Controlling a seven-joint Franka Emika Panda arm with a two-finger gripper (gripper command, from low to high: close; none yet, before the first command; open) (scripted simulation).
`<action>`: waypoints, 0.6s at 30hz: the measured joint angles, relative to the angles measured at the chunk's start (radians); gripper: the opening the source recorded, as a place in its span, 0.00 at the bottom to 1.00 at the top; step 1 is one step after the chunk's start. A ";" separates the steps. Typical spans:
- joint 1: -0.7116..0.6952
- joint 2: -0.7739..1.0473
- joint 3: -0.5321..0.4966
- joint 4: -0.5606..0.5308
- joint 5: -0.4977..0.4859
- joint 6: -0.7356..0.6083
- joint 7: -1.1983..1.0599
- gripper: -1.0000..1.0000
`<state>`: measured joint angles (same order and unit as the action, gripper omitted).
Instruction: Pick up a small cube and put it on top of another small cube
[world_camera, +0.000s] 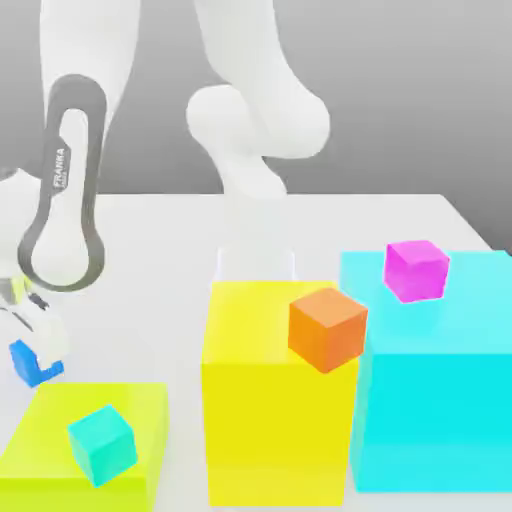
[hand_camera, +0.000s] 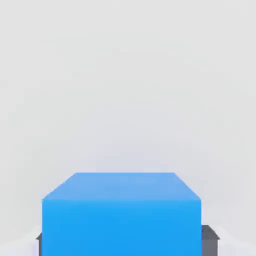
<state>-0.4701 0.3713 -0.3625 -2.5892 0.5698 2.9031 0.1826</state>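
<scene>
Bright blue small cube (hand_camera: 121, 215), teal cube (world_camera: 101, 444), orange cube (world_camera: 327, 328)

Blue cube (hand_camera: 121, 215) — smooth, matt, plastic-like

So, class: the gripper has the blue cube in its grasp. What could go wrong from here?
1. The gripper holds the blue cube low beside the lime block, which it could clip when moving.
2. The teal cube is small, so an off-centre release could topple the blue one.
</scene>
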 joint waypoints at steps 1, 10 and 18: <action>-0.011 0.010 0.014 0.003 0.014 0.007 -0.010 0.00; 0.136 -0.173 -0.192 -0.050 -0.266 -0.105 0.199 0.00; 0.374 -0.289 -0.043 0.150 -0.455 -0.402 0.203 0.00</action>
<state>-0.0959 0.0823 -0.4056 -2.4392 0.1150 2.5009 0.3852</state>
